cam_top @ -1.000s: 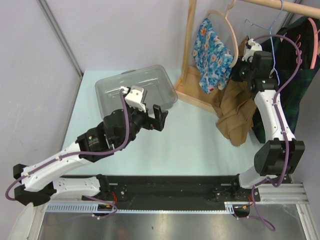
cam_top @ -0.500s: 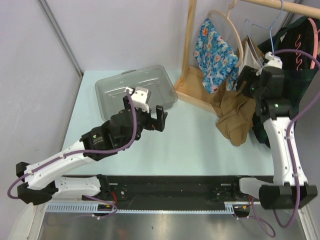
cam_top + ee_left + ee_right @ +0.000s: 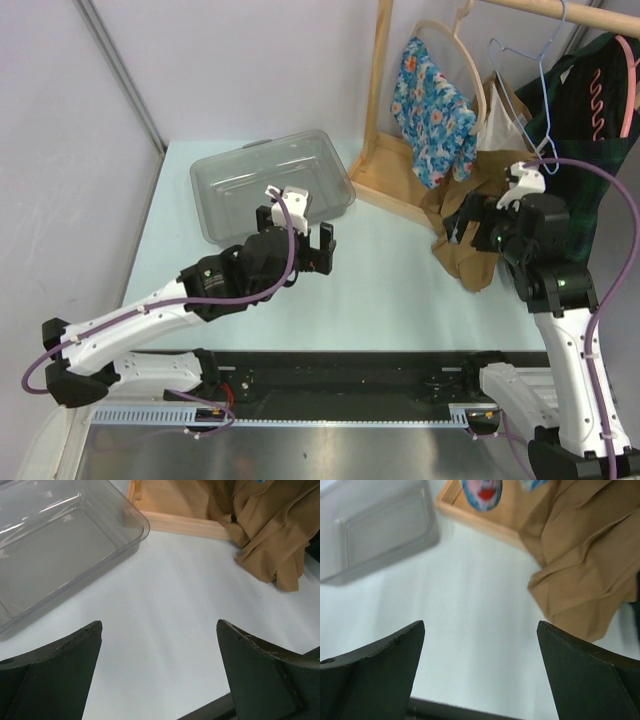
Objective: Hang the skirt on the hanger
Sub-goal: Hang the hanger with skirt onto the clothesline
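Clear bin (image 3: 262, 178) sits left on the bench (image 3: 400, 290); left pincer (image 3: 159, 626) hovers beside it, spread wide, empty. Tan skirt (image 3: 466, 262) slumps against the rack's wooden base (image 3: 393, 199). Right pincer (image 3: 480, 626), wide too, hangs just beside it, holding nothing.

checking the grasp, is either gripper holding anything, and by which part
Nothing is held. The left gripper and the right gripper are both open with nothing between their fingers.

The tan skirt (image 3: 575, 565) droops in loose folds. Its crumpled lower end rests on the tabletop (image 3: 470, 630), below the right gripper (image 3: 481, 625). The thin blue wire hanger (image 3: 542, 70) hangs upright above that gripper, near the skirt's top.
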Robot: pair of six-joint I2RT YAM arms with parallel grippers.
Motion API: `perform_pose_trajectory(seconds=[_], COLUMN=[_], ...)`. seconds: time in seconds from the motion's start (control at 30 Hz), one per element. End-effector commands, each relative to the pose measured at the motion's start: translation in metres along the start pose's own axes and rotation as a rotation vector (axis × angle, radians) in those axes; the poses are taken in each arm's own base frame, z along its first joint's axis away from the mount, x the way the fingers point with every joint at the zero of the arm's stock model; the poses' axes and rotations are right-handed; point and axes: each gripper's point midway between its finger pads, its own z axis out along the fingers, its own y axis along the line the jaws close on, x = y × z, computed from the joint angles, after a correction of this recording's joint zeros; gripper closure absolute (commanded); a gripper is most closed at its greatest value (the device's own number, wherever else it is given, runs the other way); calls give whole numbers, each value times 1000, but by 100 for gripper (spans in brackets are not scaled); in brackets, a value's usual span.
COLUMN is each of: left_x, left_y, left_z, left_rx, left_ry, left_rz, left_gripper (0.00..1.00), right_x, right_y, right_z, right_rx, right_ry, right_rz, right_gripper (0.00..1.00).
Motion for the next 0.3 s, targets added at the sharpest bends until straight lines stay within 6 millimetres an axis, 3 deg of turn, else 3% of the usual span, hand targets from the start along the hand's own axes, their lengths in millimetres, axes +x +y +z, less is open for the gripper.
perform_pose_trajectory(seconds=[0.0,0.27], left_x=[6,18], left_y=[10,20], left_z=[-5,-10], left_rx=[-22,-30], left_ry=[-4,-8], left_rz=[-59,-58], left_gripper=[0,0], right_x=[27,62], right_y=[23,38], right_z=[-5,6], right_rx=[-129,-165], right_ry=[54,127], right_rz=[-53,-85], right_gripper=[0,0])
